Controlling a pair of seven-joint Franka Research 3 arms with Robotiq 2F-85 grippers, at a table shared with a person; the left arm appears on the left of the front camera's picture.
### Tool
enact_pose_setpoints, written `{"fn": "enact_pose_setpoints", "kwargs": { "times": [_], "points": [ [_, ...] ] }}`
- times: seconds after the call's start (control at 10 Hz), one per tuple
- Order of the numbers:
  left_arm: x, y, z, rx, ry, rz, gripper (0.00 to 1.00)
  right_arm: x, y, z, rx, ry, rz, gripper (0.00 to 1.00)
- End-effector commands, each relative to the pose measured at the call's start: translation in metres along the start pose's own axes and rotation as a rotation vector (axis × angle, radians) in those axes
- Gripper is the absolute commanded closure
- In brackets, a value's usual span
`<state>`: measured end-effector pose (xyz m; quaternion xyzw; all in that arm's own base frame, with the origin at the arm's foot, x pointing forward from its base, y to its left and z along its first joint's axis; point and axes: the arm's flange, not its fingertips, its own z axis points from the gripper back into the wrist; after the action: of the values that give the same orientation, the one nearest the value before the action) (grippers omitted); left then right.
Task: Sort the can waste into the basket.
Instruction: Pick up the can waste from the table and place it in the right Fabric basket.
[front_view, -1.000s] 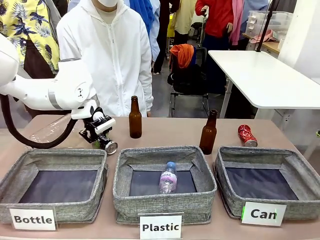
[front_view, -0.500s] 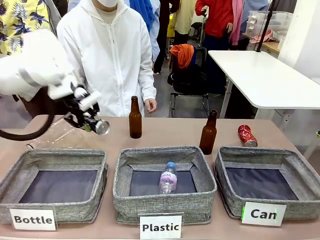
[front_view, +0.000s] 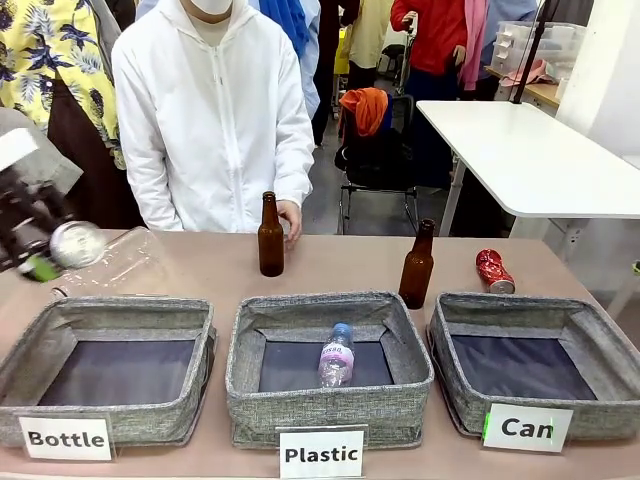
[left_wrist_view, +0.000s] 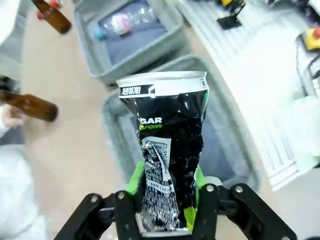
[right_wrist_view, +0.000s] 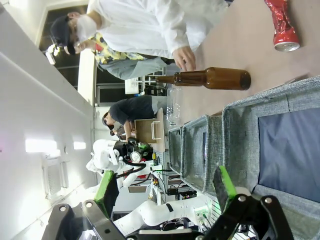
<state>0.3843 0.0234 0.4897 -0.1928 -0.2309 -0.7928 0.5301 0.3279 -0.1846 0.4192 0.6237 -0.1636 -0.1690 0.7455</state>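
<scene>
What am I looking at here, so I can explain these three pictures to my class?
A two-armed robot sorts rubbish at a table, facing a person in white. The front picture looks across the table: three grey bins (Bottle bin, Plastic bin, Can bin), two brown glass bottles, a red crushed can, and a clear plastic bottle in the Plastic bin. The other two pictures come from cameras on each wrist. The left claw is shut on a dark crushed can; the right claw is open, holding nothing.
</scene>
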Motion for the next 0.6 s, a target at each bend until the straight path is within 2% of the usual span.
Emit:
{"fn": "enact_pose_setpoints", "kwargs": {
  "times": [0.0, 0.1, 0.4, 0.5],
  "points": [
    [-0.006, -0.028, 0.012, 0.085, -0.045, 0.084, 0.80, 0.002, 0.002, 0.000, 0.011, -0.004, 0.016, 0.00],
    [0.000, 0.000, 0.000, 0.000, 0.000, 0.000, 0.80, 0.002, 0.002, 0.000, 0.011, -0.004, 0.016, 0.00],
    [0.000, 0.000, 0.000, 0.000, 0.000, 0.000, 0.80, 0.002, 0.002, 0.000, 0.011, -0.004, 0.016, 0.00],
    [0.000, -0.010, -0.001, 0.014, -0.016, 0.006, 0.59, 0.002, 0.002, 0.000, 0.011, -0.004, 0.016, 0.00]
  ]
}}
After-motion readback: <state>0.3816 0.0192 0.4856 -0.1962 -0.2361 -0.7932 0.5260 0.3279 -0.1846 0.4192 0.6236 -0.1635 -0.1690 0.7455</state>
